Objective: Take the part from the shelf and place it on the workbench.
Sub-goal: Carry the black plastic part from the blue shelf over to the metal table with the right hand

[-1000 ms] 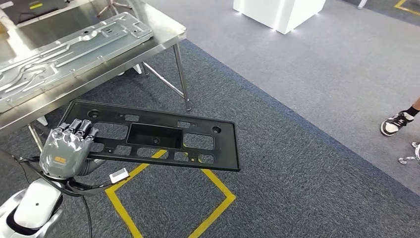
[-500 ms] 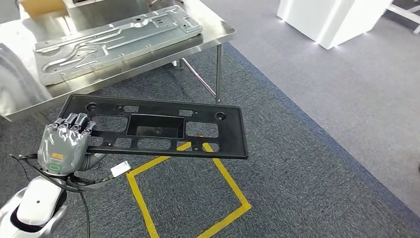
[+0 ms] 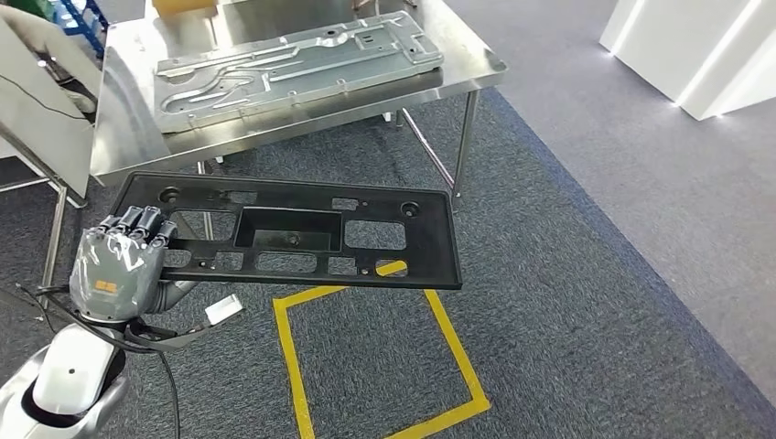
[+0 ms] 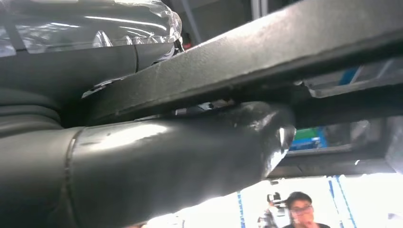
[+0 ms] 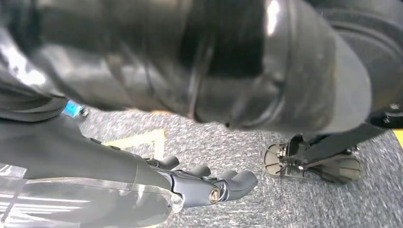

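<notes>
Above carpet: one black part (image 3: 302, 233) held by left hand (image 3: 117, 265).

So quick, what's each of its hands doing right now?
Left hand: holding the black plastic panel by one end.
Right hand: holds nothing, fingers loosely curled.

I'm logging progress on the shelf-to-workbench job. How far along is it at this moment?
Pickup looks done: the left hand grips one end of the black plastic part, held out flat above the carpet. The steel workbench stands just ahead, already bearing a metal panel. Left: bringing the part over the bench and setting it down.
</notes>
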### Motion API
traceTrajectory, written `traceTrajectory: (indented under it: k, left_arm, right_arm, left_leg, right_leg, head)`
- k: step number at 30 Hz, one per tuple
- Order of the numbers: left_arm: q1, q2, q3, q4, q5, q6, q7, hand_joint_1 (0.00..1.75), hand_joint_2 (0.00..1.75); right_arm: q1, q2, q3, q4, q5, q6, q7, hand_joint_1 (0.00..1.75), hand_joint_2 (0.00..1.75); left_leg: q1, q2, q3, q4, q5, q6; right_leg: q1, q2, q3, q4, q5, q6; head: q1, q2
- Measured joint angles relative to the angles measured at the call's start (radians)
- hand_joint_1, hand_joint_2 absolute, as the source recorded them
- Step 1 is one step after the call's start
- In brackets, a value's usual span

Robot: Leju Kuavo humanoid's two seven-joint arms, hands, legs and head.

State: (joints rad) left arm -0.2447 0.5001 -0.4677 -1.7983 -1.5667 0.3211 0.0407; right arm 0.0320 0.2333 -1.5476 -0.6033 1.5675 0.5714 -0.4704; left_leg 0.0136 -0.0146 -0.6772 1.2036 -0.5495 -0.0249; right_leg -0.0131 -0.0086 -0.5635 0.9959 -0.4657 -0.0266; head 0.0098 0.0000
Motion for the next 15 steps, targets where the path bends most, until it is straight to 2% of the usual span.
traceTrajectory:
  k: [1,2,3,5,8,10,12,13,14,15]
  left_arm:
    - [0.001,-0.001,0.0,0.0,0.0,0.0,-0.002,1.75,0.0]
    - [0.003,-0.002,0.001,0.0,0.0,-0.001,-0.004,1.75,0.0]
    - [0.005,-0.003,0.001,0.0,0.0,-0.001,-0.007,1.75,0.0]
    - [0.008,-0.005,0.002,0.0,0.0,-0.002,-0.01,1.75,0.0]
    - [0.008,-0.005,0.003,0.0,0.0,-0.002,-0.01,1.75,0.0]
    - [0.005,-0.01,0.009,-0.001,0.0,-0.003,-0.011,1.75,0.0]
    - [0.002,-0.017,0.018,-0.002,0.0,-0.01,-0.013,1.75,0.0]
    - [0.003,-0.02,0.021,-0.003,0.001,-0.015,-0.013,1.75,0.0]
    - [0.001,-0.025,0.023,-0.004,0.002,-0.02,-0.014,1.75,0.0]
    - [-0.001,-0.031,0.025,-0.004,0.002,-0.025,-0.015,1.75,0.0]
  right_arm:
    - [0.0,0.0,0.0,0.003,0.0,-0.002,0.0,0.0,0.0]
    - [0.0,-0.001,0.0,0.006,0.0,-0.005,0.0,0.0,0.0]
    - [0.0,-0.001,0.0,0.009,0.0,-0.008,0.0,0.0,0.0]
    - [0.0,-0.001,0.0,0.014,0.0,-0.012,0.0,0.0,0.0]
    - [0.0,-0.001,0.0,0.017,0.0,-0.013,0.0,0.0,0.0]
    - [-0.001,-0.003,0.0,0.022,0.0,-0.016,0.001,0.0,0.0]
    - [-0.004,-0.005,0.0,0.027,0.0,-0.018,0.003,0.0,0.0]
    - [-0.006,-0.006,0.0,0.029,0.0,-0.018,0.004,0.0,0.0]
    - [-0.008,-0.007,0.0,0.03,0.0,-0.018,0.006,0.0,0.0]
    - [-0.009,-0.008,0.0,0.031,0.0,-0.018,0.009,0.0,0.0]
  left_leg:
    - [0.003,0.006,-0.03,0.059,-0.021,-0.004]
    - [0.005,0.008,-0.046,0.088,-0.024,-0.008]
    - [0.007,0.011,-0.042,0.08,-0.008,-0.01]
    - [0.009,0.016,-0.014,0.025,0.033,-0.013]
    - [0.009,0.024,0.013,-0.027,0.06,-0.012]
    - [0.002,0.055,0.059,-0.119,0.086,0.001]
    - [-0.006,0.067,0.091,-0.187,0.102,0.019]
    - [-0.004,0.054,0.093,-0.19,0.104,0.025]
    - [-0.002,0.042,0.095,-0.193,0.107,0.032]
    - [0.0,0.03,0.097,-0.197,0.11,0.039]
  right_leg:
    - [0.001,-0.015,0.001,0.001,-0.002,-0.001]
    - [0.001,-0.029,0.002,0.001,-0.004,0.0]
    - [0.001,-0.044,0.003,0.002,-0.008,0.002]
    - [0.001,-0.062,0.007,0.004,-0.012,0.005]
    - [0.001,-0.07,0.009,0.006,-0.015,0.007]
    - [0.006,-0.093,0.015,0.01,-0.024,0.018]
    - [0.012,-0.125,0.025,0.012,-0.034,0.034]
    - [0.01,-0.125,0.028,0.014,-0.039,0.041]
    - [0.007,-0.107,0.026,0.026,-0.05,0.047]
    - [0.004,-0.079,0.013,0.059,-0.072,0.051]
  head:
    - [0.0,0.0]
    - [0.0,0.0]
    - [0.0,0.0]
    - [0.0,0.0]
    - [0.0,0.0]
    - [0.0,0.0]
    - [0.0,0.0]
    - [0.0,0.0]
    - [0.0,0.0]
    - [0.0,0.0]
